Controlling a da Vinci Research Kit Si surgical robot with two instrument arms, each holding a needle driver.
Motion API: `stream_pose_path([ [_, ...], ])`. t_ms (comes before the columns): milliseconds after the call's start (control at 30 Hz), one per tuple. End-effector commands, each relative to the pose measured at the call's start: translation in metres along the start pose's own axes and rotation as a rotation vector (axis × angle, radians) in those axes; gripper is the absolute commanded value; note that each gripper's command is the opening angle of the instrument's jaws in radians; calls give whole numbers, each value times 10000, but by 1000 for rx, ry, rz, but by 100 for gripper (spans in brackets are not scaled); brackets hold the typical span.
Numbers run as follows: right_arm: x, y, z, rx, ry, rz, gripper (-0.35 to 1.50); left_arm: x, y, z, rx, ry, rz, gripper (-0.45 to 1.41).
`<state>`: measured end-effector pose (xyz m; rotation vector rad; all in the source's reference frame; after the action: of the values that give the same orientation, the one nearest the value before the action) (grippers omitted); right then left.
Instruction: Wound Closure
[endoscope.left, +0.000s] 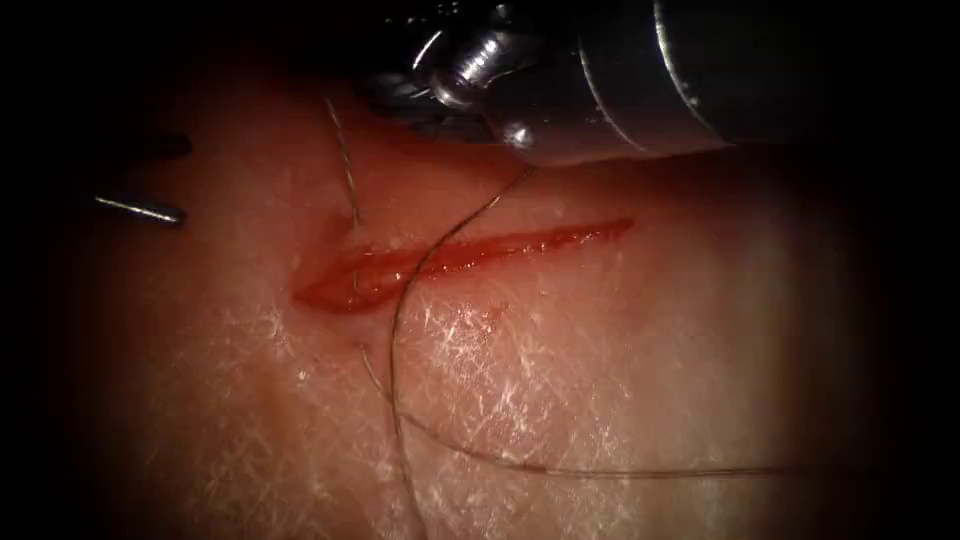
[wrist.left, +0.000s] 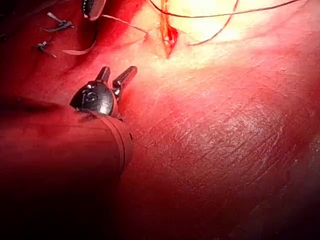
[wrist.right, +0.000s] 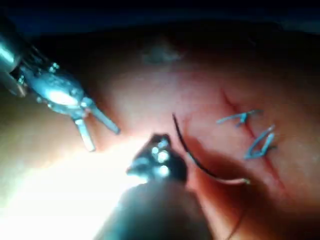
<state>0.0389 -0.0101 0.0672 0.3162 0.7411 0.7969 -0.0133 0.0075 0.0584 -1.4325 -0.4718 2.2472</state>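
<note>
Left tool (wrist.left: 116, 77): jaws spread, empty, above pink pork tissue (endoscope.left: 650, 380). Right tool (wrist.right: 155, 157): pinching curved dark needle (wrist.right: 192, 157) at its base; needle outside tissue. Thin dark thread (endoscope.left: 400, 330) crosses red cut (endoscope.left: 460, 258) toward 6 o'clock; the slack loop could snag a tool.

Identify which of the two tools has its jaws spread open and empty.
The left arm's tool: its jaws stand apart, holding nothing. The right arm's tool instead grips the needle near its end, above the tissue.

Thread (endoscope.left: 400, 330) lying looped across the tissue (endoscope.left: 620, 350) and its cut (endoscope.left: 470, 255).
</note>
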Motion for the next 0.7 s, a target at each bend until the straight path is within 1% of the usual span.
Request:
stream_pose_path([
  [33, 0, -3, 6, 4, 2, -2, -35, -4, 0, 9, -7, 2, 0, 31],
  [133, 2, -1, 4, 4, 7, -11, -35, 0, 15, 22, -37, 9, -2, 24],
  [200, 2, 0, 4, 4, 13, -16, -35, 4, 35, 42, -70, 2, 1, 16],
  [233, 2, 0, 4, 3, 18, -21, -35, 4, 39, 47, -79, 1, 3, 14],
  [267, 4, 0, 3, 3, 24, -25, -35, 5, 49, 59, -94, -7, 10, 12],
  [367, 8, 2, 0, 5, 31, -26, -35, 4, 60, 71, -119, -19, 29, 11],
  [500, 15, 1, -8, 9, 55, -36, -35, 3, 63, 75, -148, -15, 37, 11],
  [600, 19, -1, -13, 13, 84, -37, -35, 3, 62, 74, -148, -18, 35, 11],
  [633, 18, -1, -14, 19, 96, -37, -6, 3, 63, 74, -149, -18, 36, 11],
  [667, 16, -2, -16, 33, 106, -40, 54, 3, 63, 74, -151, -18, 36, 11],
  [700, 14, -2, -19, 47, 113, -42, 79, 3, 63, 74, -151, -18, 37, 11],
])
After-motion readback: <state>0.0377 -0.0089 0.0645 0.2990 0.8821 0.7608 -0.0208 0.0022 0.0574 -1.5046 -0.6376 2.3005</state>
